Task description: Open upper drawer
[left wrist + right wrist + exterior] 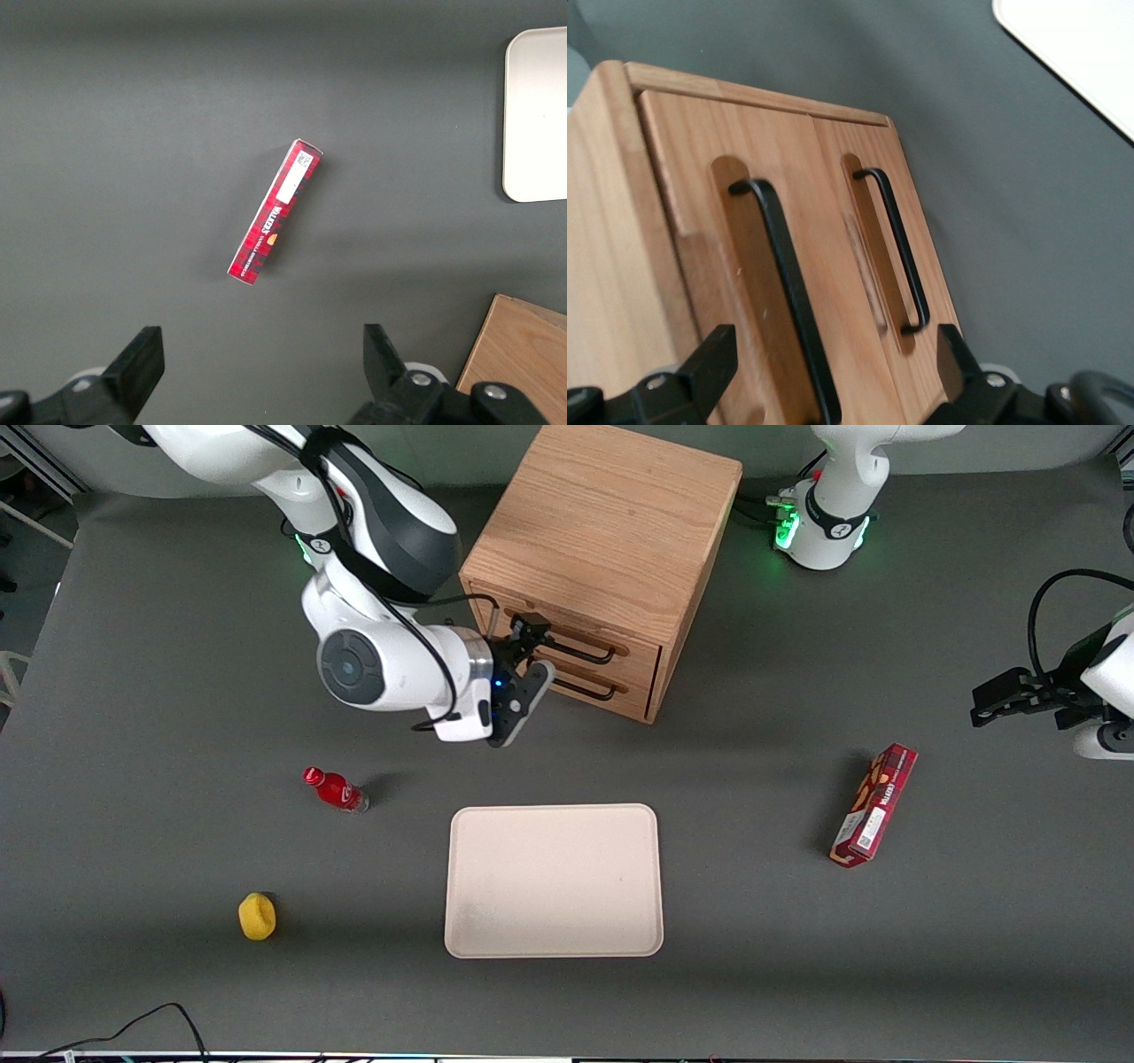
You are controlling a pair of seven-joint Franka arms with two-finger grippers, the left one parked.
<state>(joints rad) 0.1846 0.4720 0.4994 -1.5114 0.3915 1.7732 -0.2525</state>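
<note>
The light-oak cabinet (602, 522) stands at the table's back. Its upper drawer (625, 640) and the lower drawer (633, 698) both look shut, each with a long black bar handle. My right gripper (529, 662) is open, right in front of the drawer fronts, at the end of the handles toward the working arm. In the right wrist view the upper drawer (744, 266) is in the left part of the frame. Its handle (784, 283) runs between my spread fingers (718, 354), and the gripper (833, 352) is not closed on it. The lower drawer's handle (899, 257) lies beside it.
A cream tray (554, 881) lies nearer the front camera than the cabinet. A red bottle (337, 790) and a yellow object (257, 917) lie toward the working arm's end. A red box (874, 804) lies toward the parked arm's end and also shows in the left wrist view (275, 212).
</note>
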